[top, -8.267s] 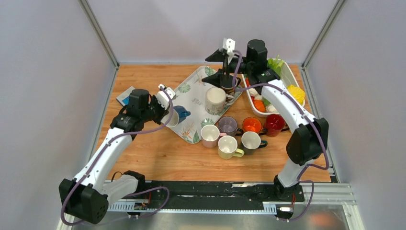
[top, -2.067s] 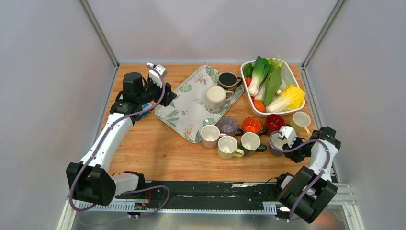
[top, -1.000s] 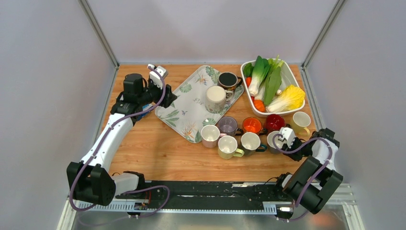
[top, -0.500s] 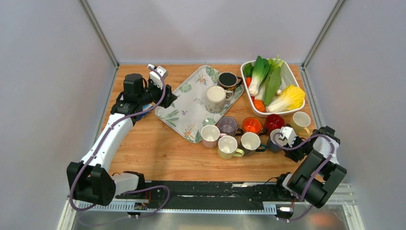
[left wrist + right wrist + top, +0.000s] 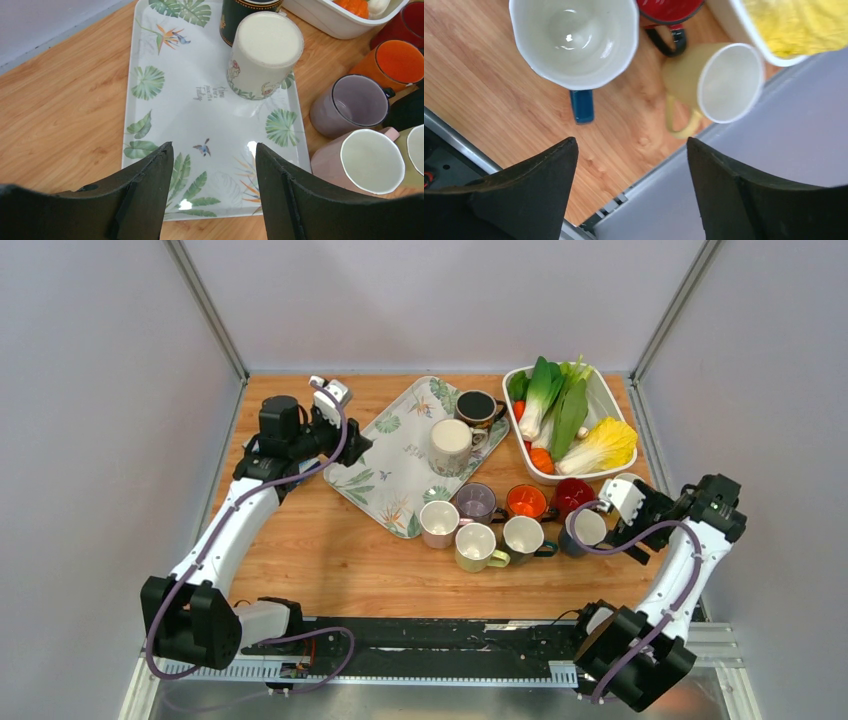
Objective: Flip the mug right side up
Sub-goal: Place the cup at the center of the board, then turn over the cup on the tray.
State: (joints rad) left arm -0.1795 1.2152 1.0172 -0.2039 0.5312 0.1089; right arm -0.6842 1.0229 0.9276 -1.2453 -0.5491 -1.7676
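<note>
A dark blue mug with a white inside (image 5: 585,530) stands upright, mouth up, at the right end of the mug cluster. In the right wrist view the same blue mug (image 5: 574,40) sits just beyond the fingertips with its handle toward me. My right gripper (image 5: 630,528) (image 5: 630,142) hovers open to the mug's right, nothing between its fingers. A cream mug (image 5: 450,445) (image 5: 265,55) stands bottom up on the leaf-print tray (image 5: 395,455) (image 5: 175,105). My left gripper (image 5: 356,446) (image 5: 214,146) is open and empty over the tray's left edge.
A dark mug (image 5: 478,406) also stands on the tray. Pink, purple, orange, red and several other upright mugs cluster mid-table (image 5: 480,520). A yellow mug (image 5: 719,80) stands near the right edge rail. A white tub of vegetables (image 5: 570,425) sits at the back right.
My right gripper opened, let go of the blue mug and drew back up and to the right. The mug stays upright on the table. The left arm has moved up a little.
</note>
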